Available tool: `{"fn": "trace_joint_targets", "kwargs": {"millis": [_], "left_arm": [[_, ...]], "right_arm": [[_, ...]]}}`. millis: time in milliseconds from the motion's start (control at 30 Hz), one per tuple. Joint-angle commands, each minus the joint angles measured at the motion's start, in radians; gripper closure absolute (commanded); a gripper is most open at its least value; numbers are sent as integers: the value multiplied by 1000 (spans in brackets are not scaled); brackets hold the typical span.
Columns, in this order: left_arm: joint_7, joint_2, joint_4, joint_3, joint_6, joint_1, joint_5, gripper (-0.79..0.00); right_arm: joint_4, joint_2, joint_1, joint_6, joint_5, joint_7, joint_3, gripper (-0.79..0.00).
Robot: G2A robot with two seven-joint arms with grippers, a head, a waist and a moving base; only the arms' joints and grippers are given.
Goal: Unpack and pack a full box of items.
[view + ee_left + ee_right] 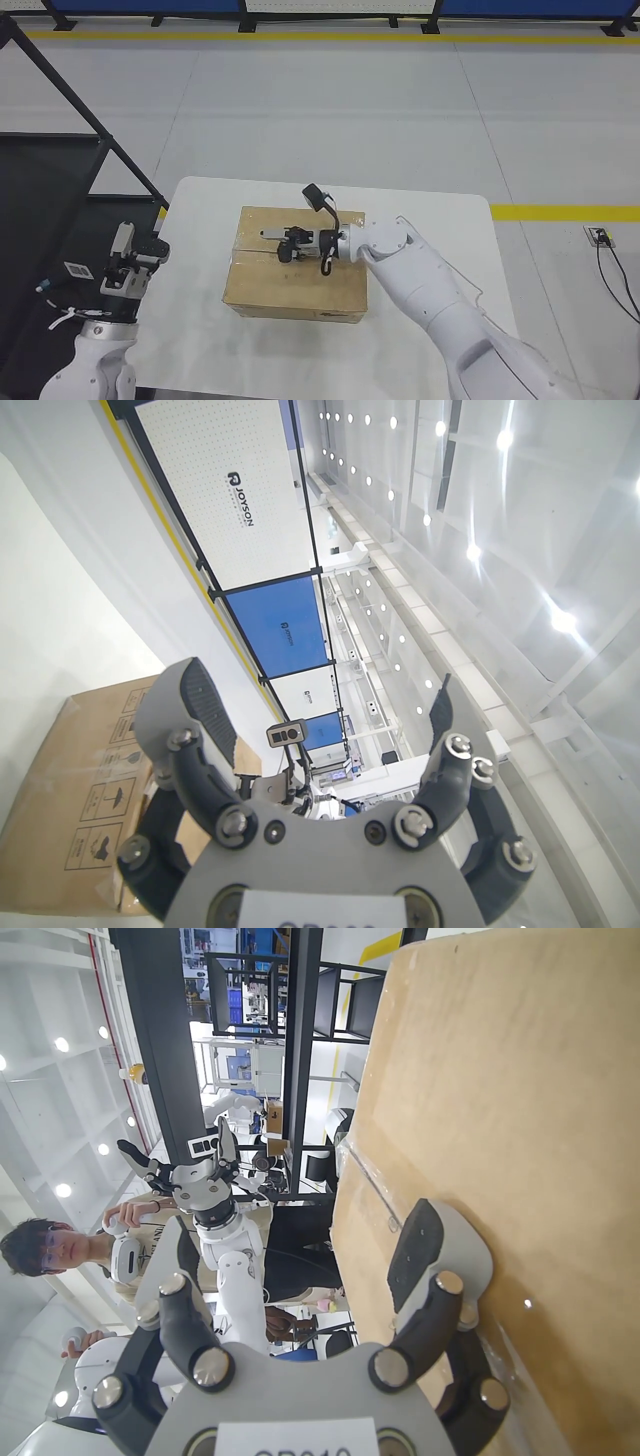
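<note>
A closed brown cardboard box (pixel 295 285) sits in the middle of the white rounded counter (pixel 430 235), its top flaps shut and sealed with clear tape along the centre seam (pixel 372 1180). We see the right arm stretched across the counter from the near right side, with the right pincer (pixel 291 243) lying sideways over the box top, just by the seam. Its jaws stand wide apart and grip nothing. One dark pad (pixel 417 1248) is close against the cardboard, and we cannot tell whether it touches. At the counter's left edge, well apart from the box, the left pincer (pixel 126 255) points up toward the ceiling. Its jaws are likewise spread wide with nothing between them. From the left wrist we make out one side of the box printed with black handling symbols (pixel 102 795). A yellow line (pixel 560 212) runs across the pale floor beyond the counter.
</note>
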Motion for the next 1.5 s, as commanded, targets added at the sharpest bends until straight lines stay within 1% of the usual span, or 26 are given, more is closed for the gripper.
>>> {"fn": "trace_joint_targets", "kwargs": {"millis": [0, 233, 400, 667, 800, 900, 1033, 1233, 1467], "left_arm": [[1, 1, 1, 2, 3, -5, 1, -785], [0, 5, 8, 13, 8, -18, 4, -785], [2, 7, 11, 18, 11, -25, 2, -785], [1, 11, 19, 29, 16, -36, 3, -785], [1, 13, 16, 32, 14, -37, 4, -785], [2, 14, 16, 33, 13, -37, 3, -785], [5, 16, 15, 33, 12, -36, 5, -785], [10, 19, 13, 33, 12, -33, 6, -785], [9, 21, 7, 46, 11, -32, 9, -785]], "right_arm": [[-29, 15, -16, 5, -13, 6, 11, -785], [-176, 79, -85, 37, -97, -34, 66, -785], [-343, 136, -166, 97, -159, -54, 136, -785], [-703, 226, -362, 253, -297, -90, 283, -785], [-812, 254, -434, 321, -333, -103, 350, -785], [-841, 266, -461, 348, -347, -120, 382, -785], [-847, 272, -472, 375, -358, -150, 398, -785], [-849, 282, -482, 378, -355, -154, 426, -785], [-912, 304, -547, 384, -357, -162, 487, -785]]}}
